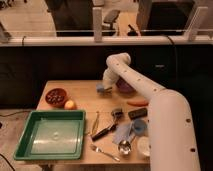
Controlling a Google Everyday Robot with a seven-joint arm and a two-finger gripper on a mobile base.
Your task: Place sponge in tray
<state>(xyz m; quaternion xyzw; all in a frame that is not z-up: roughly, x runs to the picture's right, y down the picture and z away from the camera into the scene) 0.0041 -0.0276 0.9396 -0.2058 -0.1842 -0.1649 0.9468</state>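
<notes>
Wooden bench (80,95) fills mid-frame, and my pincer (103,88), at its far centre edge, looks clamped on the small blue soft sponge (103,89), with the large green plastic tray (22,137) well away at lower left.

This looks like an office or a robot test room, not a home. Along the top of the frame run glass walls with pale posts (97,22), and behind them an office chair (111,19) on wheels stands on a bare floor. In the middle a wooden desk (82,95) holds a green tray (25,140) at the lower left, a fork (102,151), a spoon (125,146) and a small orange fruit (70,105), and a big white robot arm (150,95) reaches over from the right, its tool (103,89) down at the blue sponge (104,90) near the far edge.
</notes>
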